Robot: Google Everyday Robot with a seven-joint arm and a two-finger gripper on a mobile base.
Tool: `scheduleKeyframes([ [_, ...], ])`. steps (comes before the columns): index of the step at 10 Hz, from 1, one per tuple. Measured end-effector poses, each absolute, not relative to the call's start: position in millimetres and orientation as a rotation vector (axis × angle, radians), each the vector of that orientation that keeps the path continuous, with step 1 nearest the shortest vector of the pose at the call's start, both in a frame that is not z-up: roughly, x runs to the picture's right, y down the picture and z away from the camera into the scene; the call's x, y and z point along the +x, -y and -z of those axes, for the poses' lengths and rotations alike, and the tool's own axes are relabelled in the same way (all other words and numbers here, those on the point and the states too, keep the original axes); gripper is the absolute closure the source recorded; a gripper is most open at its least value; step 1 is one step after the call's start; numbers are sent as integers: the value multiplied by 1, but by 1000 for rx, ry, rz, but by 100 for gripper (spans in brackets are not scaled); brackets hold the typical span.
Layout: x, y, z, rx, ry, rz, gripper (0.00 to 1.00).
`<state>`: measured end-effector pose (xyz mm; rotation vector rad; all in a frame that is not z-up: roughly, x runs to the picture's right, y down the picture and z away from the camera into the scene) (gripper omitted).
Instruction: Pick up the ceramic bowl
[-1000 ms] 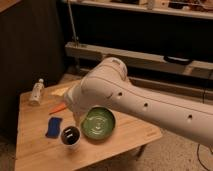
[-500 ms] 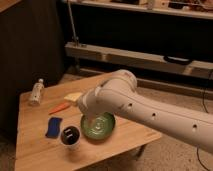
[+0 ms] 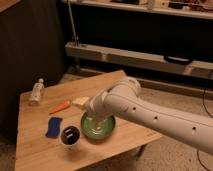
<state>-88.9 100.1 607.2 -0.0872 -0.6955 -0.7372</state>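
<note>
Low wooden desk carrying all the items, standing in front of a dark shelf unit. The white arm enters from the right and bends down over the middle of the desk, so that its wrist points down at a slant toward the target; for a wide, shallow vessel lying flat, this suits a grip on the rim or wall. The bowl, green and glossy with a dark rim, sits upright toward the front of the desk, partly covered by the wrist. To its left, just beside it, stands the dark cup; this near neighbour probably leaves the right and front rim as the freer sides for a grasp. Further left lie a blue sponge, an upright bottle at the far left corner, an orange carrot-like piece and a pale block behind the bowl, all well clear of the approach. The pincer is still well above the bowl; whether it is apart or together cannot be told, as the wrist hides it. The bowl rests on the desk, so the lift appears not yet made.
</note>
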Motion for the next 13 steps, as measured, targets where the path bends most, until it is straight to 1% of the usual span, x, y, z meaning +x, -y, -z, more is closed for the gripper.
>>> scheduleKeyframes([
  [3,-72,-92,-616,-16,754,871,20],
  [5,-47,-67,-634,58,800,1034,20],
  [8,-25,-31,-652,64,735,1147,20],
  [13,-24,-34,-655,59,740,1153,20],
])
